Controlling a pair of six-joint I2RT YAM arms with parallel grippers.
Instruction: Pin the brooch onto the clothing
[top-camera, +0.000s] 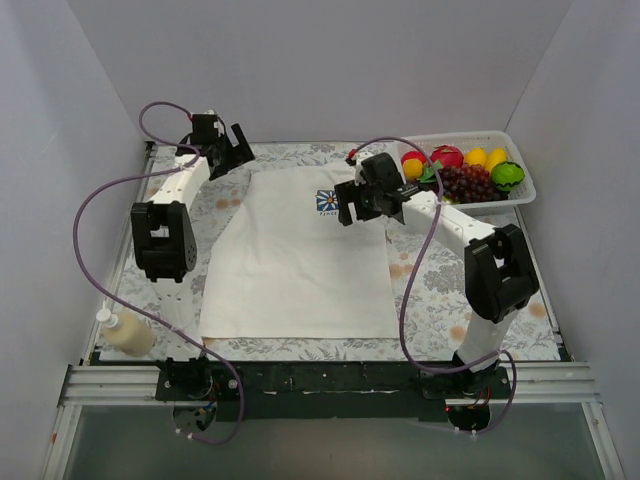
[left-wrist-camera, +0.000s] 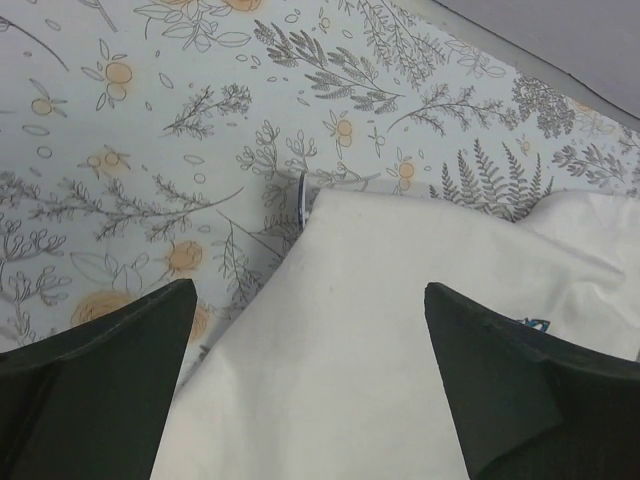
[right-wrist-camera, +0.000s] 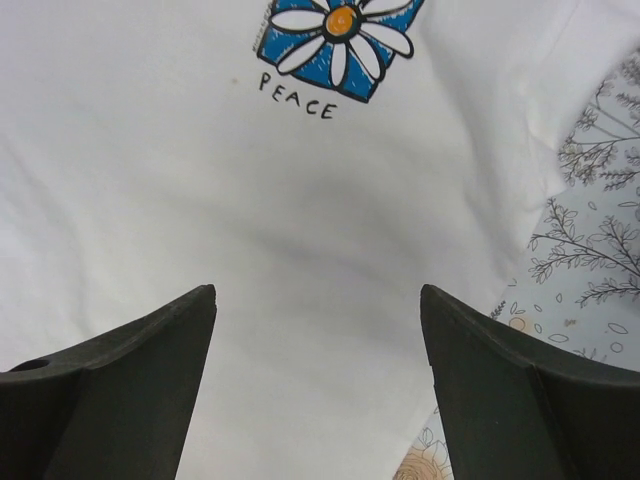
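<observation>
Daisy design is printed on the shirt (right-wrist-camera: 200, 180) at 12 o'clock from the nearer right gripper (right-wrist-camera: 315, 295), which is hovering open and empty; left gripper (left-wrist-camera: 310, 290) is gaping too.

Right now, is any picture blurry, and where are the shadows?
Right wrist view: the daisy print looks sharp, with a soft grey shadow on the shirt below it. Left wrist view: the tablecloth pattern is crisp; the dark left fingers show little detail. Top view: even light, no strong glare.
</observation>
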